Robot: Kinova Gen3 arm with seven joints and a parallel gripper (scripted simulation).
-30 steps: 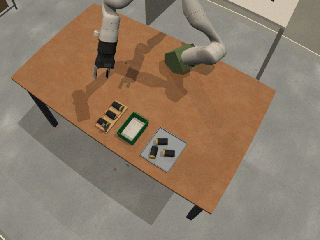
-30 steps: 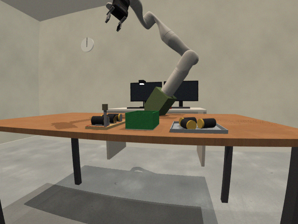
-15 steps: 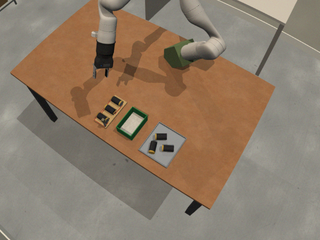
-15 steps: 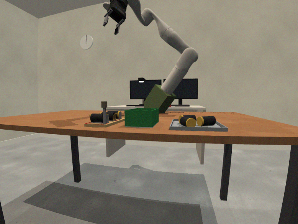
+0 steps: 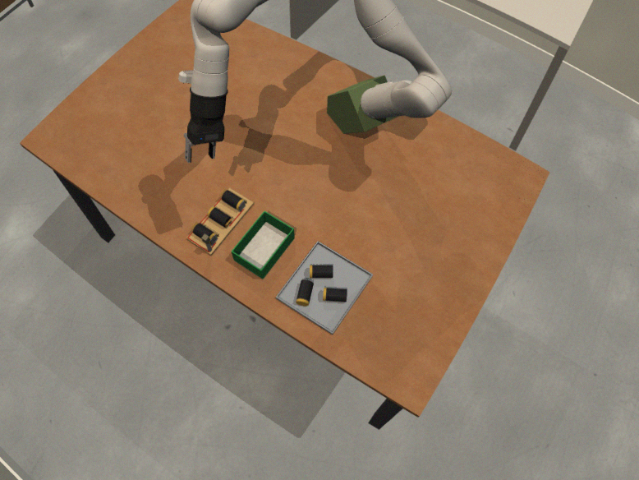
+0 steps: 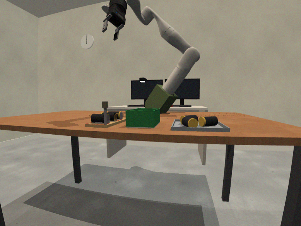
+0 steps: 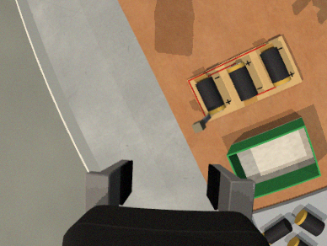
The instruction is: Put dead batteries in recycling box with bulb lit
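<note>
Three batteries sit side by side in the holder, lying toward one o'clock from my gripper in the wrist view, far below it. Their long axes run across the holder's length. My fingers are spread wide, holding nothing.

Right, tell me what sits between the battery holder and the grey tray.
The green recycling box, open and with no battery inside, stands between the battery holder and the tray. The top view shows it best.
</note>
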